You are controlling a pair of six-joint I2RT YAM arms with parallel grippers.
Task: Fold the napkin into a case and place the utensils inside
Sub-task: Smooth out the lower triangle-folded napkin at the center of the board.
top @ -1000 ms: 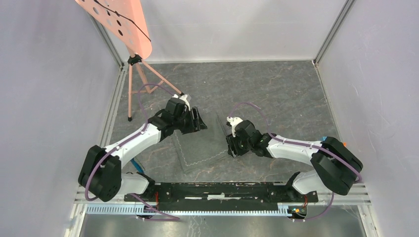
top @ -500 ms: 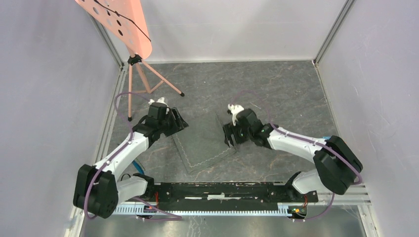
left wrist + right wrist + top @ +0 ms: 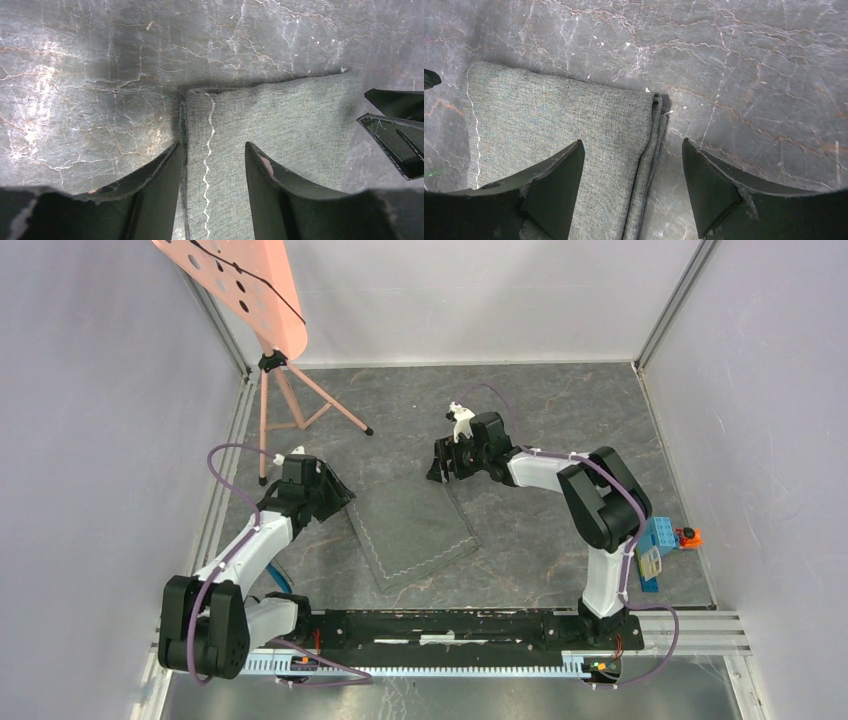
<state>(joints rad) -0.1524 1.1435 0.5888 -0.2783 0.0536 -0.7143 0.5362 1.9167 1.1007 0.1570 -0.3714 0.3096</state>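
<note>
The napkin (image 3: pixel 412 525) lies flat on the slate floor, folded into a dark grey rectangle with a white zigzag stitch line. My left gripper (image 3: pixel 342 494) is open at its far left corner; in the left wrist view the fingers (image 3: pixel 150 192) straddle the cloth's left edge (image 3: pixel 270 125) without gripping it. My right gripper (image 3: pixel 440 470) is open at the far right corner; in the right wrist view the napkin (image 3: pixel 559 125) shows layered folded edges between the open fingers (image 3: pixel 709 192). No utensils are in view.
A chunky blue-and-white block with an orange part (image 3: pixel 662 545) sits at the right wall. A pink perforated stand on a tripod (image 3: pixel 268 360) stands at the back left. Grey walls enclose the floor; the arm bases and rail (image 3: pixel 440 625) are at the near edge.
My left gripper has drawn back leftward off the cloth to its left corner. My right gripper has swung from the napkin's right side to its far right corner, uncovering the blue block.
</note>
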